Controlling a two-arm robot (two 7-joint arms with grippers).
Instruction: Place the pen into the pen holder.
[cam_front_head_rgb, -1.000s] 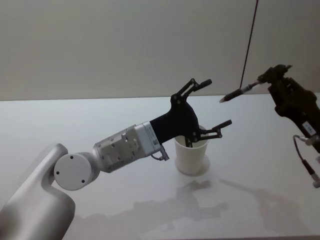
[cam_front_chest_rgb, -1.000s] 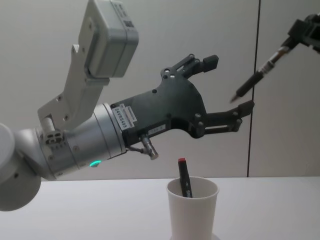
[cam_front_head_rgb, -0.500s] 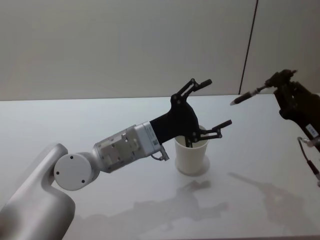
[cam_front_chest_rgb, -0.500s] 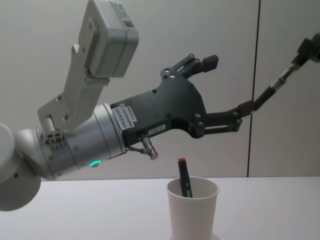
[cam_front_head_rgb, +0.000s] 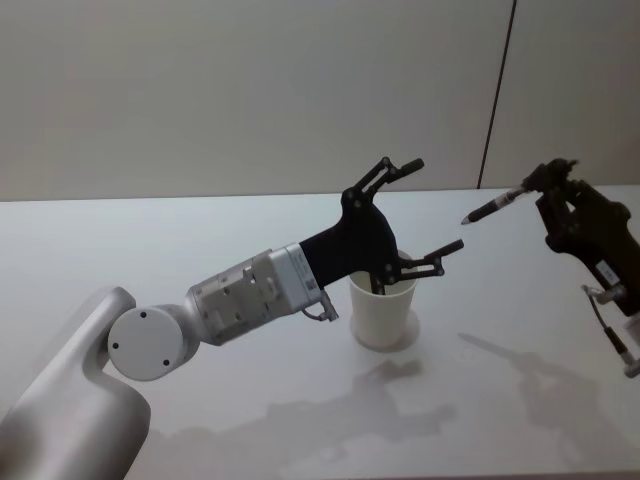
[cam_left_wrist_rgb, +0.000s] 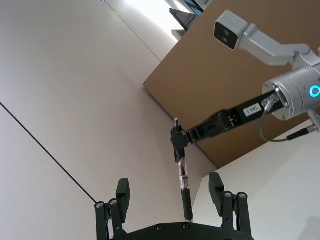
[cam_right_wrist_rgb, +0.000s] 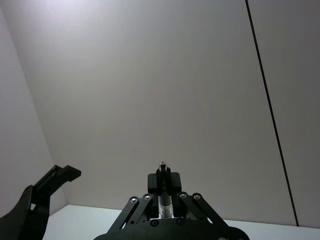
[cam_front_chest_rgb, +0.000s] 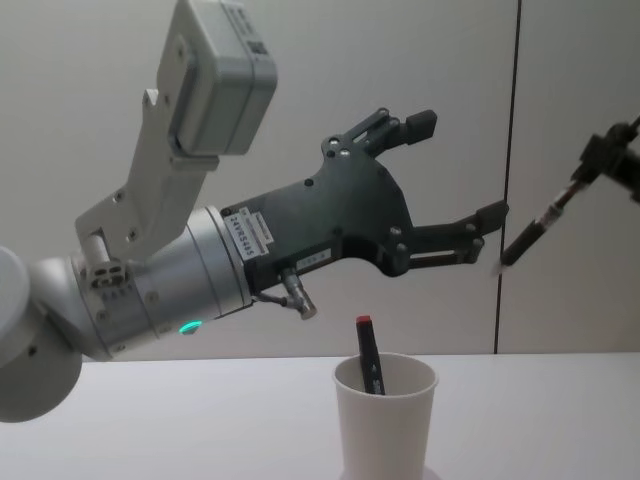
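Note:
The pen holder (cam_front_head_rgb: 383, 312) (cam_front_chest_rgb: 385, 425), a white paper cup, stands upright on the table. A dark pen with a red cap (cam_front_chest_rgb: 367, 352) leans inside it. My left gripper (cam_front_head_rgb: 435, 205) (cam_front_chest_rgb: 460, 167) (cam_left_wrist_rgb: 169, 185) hovers open just above the cup with nothing between its fingers. To the right and higher up, my right gripper (cam_front_head_rgb: 535, 183) (cam_front_chest_rgb: 600, 158) (cam_right_wrist_rgb: 162, 181) is shut on the back end of a dark pen (cam_front_head_rgb: 492, 207) (cam_front_chest_rgb: 535, 232) (cam_left_wrist_rgb: 183, 175). That pen slants down with its tip toward the left gripper, apart from it and from the cup.
The white table (cam_front_head_rgb: 200, 230) stretches wide on both sides of the cup. A pale wall with a dark vertical seam (cam_front_chest_rgb: 510, 150) stands behind. My left arm's grey forearm (cam_front_head_rgb: 255, 295) reaches across the table's middle.
My right gripper has come down with the pen, whose tip now sits lower and nearer the left gripper's lower finger. The left arm and the cup have not moved.

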